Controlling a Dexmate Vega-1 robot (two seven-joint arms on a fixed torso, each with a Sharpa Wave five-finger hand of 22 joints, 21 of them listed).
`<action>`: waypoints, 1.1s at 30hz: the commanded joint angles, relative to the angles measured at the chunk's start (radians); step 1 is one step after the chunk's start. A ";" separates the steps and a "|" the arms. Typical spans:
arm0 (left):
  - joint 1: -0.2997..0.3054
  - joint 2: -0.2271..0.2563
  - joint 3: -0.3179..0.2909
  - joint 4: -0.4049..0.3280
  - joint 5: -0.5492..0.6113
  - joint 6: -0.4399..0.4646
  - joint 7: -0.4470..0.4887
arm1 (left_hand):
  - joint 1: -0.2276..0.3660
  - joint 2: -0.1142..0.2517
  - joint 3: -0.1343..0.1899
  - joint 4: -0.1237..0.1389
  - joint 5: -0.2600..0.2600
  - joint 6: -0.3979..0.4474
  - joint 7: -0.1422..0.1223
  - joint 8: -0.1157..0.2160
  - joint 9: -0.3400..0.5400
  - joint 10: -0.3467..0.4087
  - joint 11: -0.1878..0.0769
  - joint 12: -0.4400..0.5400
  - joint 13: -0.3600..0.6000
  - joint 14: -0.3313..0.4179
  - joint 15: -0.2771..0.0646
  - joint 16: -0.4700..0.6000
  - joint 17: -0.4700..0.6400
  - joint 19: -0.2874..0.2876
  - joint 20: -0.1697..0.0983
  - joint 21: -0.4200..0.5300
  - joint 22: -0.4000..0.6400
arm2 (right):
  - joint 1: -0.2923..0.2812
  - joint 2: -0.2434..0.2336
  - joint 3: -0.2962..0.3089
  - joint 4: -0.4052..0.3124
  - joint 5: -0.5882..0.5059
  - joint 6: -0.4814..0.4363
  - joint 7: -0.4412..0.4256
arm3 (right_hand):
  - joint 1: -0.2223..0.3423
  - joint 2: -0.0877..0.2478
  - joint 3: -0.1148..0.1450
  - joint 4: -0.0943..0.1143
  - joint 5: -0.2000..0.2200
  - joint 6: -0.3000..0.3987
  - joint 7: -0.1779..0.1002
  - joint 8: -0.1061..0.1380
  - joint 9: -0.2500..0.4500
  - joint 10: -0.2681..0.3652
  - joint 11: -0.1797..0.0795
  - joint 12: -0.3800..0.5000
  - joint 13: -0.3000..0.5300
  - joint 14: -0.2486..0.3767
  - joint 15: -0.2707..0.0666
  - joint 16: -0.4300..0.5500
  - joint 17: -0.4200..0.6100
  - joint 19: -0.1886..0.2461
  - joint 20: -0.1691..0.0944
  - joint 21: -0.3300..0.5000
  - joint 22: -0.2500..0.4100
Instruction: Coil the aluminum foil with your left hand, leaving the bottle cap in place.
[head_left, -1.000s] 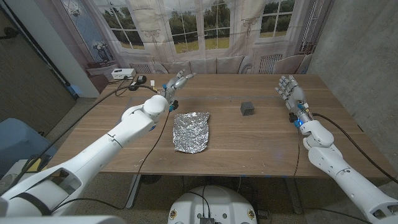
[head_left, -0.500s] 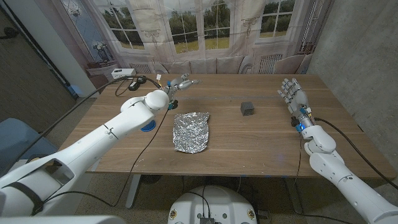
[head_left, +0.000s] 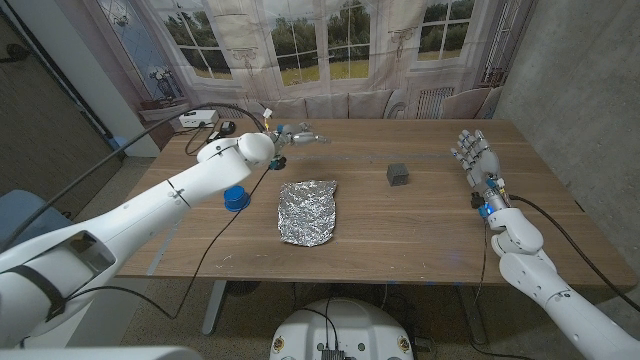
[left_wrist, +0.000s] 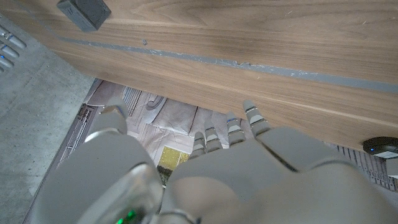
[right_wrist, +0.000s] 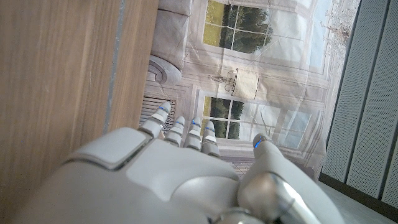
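The aluminum foil (head_left: 308, 211) lies flat and crinkled near the middle of the desk (head_left: 420, 225), slightly toward the front edge. No hand touches it.

The bottle cap (head_left: 235, 198), blue, sits on the desk toward the left edge, just in front of the left forearm, well apart from the foil.

The left hand (head_left: 290, 135) is raised over the far left part of the desk, beyond the foil. Its fingers (left_wrist: 252, 118) are extended and spread, holding nothing.

The right hand (head_left: 476, 155) stands near the right edge, fingers pointing up and slightly apart, holding nothing.

A small dark cube (head_left: 398, 174) rests right of the desk's middle, apart from the foil. A white box (head_left: 196, 119) with black cables sits at the far left corner.
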 joint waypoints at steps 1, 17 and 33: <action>-0.109 0.020 0.120 -0.049 0.137 0.122 -0.140 | 0.030 -0.009 -0.011 -0.001 0.017 0.025 -0.015 0.013 0.002 0.024 -0.012 0.011 0.005 0.004 -0.011 -0.001 0.005 0.010 0.001 -0.003 0.004 | -0.025 0.002 0.009 -0.015 -0.001 0.014 -0.008 | -0.002 -0.003 0.001 -0.003 0.008 0.005 0.000 0.004 0.005 0.008 0.001 0.004 0.005 0.005 0.006 0.006 0.003 0.002 0.007 0.005 0.001; -0.208 0.059 0.253 -0.139 0.291 0.232 -0.304 | 0.106 -0.014 -0.025 0.005 0.059 0.057 -0.006 0.009 0.004 0.047 0.001 0.012 0.006 0.007 -0.032 -0.007 0.004 0.025 0.000 -0.008 0.005 | -0.050 0.008 0.013 -0.028 0.000 0.035 -0.007 | -0.004 -0.002 0.000 -0.002 0.008 0.005 0.000 0.004 0.005 0.009 0.001 0.004 0.005 0.007 0.006 0.006 0.003 0.003 0.008 0.005 0.001; -0.371 0.029 0.505 -0.163 0.616 0.326 -0.532 | 0.167 -0.012 -0.030 0.005 0.085 0.046 -0.017 -0.004 0.005 0.041 -0.013 0.004 0.006 -0.003 -0.048 -0.016 0.001 0.036 -0.008 -0.012 0.005 | -0.071 0.015 0.017 -0.030 0.006 0.053 -0.004 | -0.005 -0.001 -0.001 -0.002 0.009 0.007 0.001 0.004 0.005 0.012 -0.001 0.004 0.005 0.009 0.005 0.006 0.003 0.004 0.008 0.005 0.001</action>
